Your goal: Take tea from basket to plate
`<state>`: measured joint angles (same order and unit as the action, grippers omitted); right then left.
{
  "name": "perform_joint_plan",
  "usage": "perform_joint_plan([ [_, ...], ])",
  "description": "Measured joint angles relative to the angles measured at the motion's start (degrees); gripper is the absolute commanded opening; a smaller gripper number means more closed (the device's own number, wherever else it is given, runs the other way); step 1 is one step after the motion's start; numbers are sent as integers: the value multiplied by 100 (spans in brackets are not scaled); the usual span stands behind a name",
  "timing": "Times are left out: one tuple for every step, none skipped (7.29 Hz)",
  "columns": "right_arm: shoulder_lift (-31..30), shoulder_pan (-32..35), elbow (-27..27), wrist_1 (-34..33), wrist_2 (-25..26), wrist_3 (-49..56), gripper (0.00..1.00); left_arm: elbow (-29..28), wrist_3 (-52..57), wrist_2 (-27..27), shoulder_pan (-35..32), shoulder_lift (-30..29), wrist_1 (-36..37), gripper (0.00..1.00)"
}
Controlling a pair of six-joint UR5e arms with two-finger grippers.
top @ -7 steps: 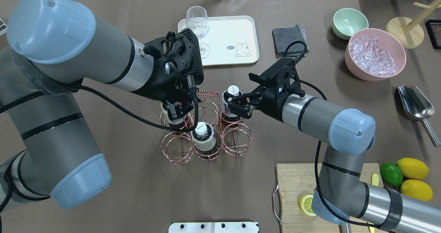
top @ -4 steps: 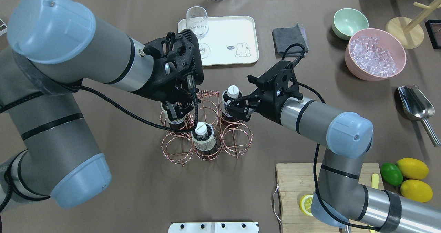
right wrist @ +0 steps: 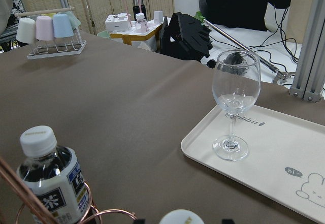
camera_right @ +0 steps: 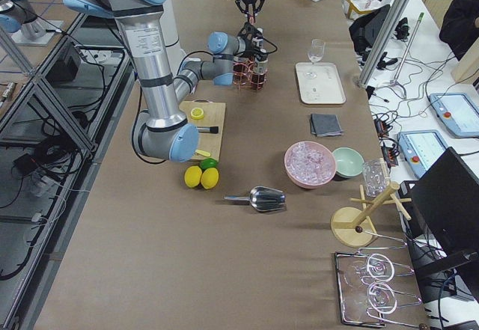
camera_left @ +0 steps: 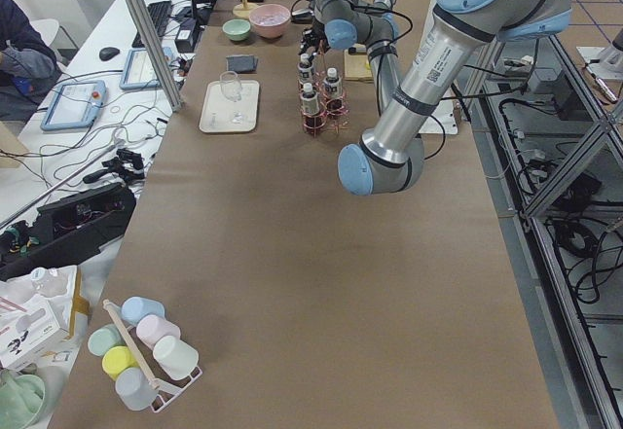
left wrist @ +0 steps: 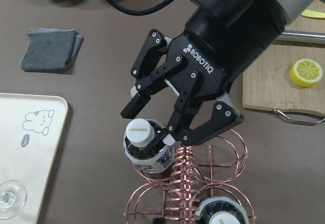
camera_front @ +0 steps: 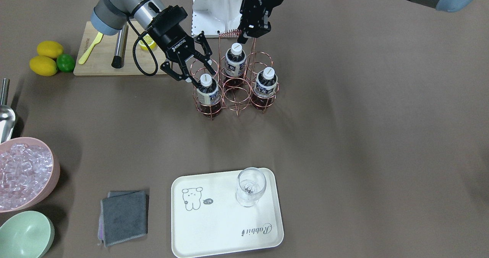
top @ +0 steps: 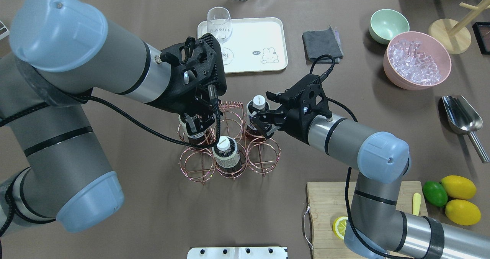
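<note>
Three tea bottles stand in a copper wire basket [top: 264, 161]. My right gripper [top: 262, 122] is open, its jaws on either side of the cap and neck of the tea [top: 258, 102] in the back right ring. The front view shows this gripper [camera_front: 202, 78] and this bottle [camera_front: 208, 94], and so does the left wrist view [left wrist: 140, 129]. My left gripper [top: 196, 125] is shut on the basket's spiral handle [camera_front: 229, 33]. The other bottles [top: 226, 151] [camera_front: 266, 84] stay in their rings. The plate [top: 252, 33], a cream tray, lies beyond the basket with a wine glass [top: 220, 27] on it.
A grey cloth [top: 321, 42], a green bowl [top: 387, 24] and a pink bowl of ice [top: 417, 59] lie to the right of the plate. A metal scoop [top: 461, 117], a cutting board [top: 329, 205] with a lemon half, and lemons sit on the right.
My right gripper has moved in toward the basket, and its open jaws now flank the back right bottle's top. My left arm has not moved.
</note>
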<state>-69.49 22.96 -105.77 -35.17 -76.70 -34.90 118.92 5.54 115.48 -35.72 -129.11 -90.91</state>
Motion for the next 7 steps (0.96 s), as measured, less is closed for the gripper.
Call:
perform_joint_plan([
  [8, -1, 2, -10, 27, 46, 53, 0, 0, -3, 2, 0, 2, 0],
  [21, -1, 3, -14, 55, 86, 53, 0, 0, -6, 3, 0, 2, 0],
  [28, -1, 4, -15, 113, 123, 53, 0, 0, -7, 3, 0, 3, 0],
  [36, -2, 5, -17, 164, 172, 53, 0, 0, -8, 3, 0, 3, 0],
  [49, -2, 9, -21, 186, 196, 53, 0, 0, -8, 3, 0, 3, 0],
  [59, -2, 11, -33, 199, 206, 53, 0, 0, -8, 3, 0, 3, 0],
  [68, -2, 12, -55, 218, 210, 53, 0, 0, -8, 3, 0, 3, 0],
])
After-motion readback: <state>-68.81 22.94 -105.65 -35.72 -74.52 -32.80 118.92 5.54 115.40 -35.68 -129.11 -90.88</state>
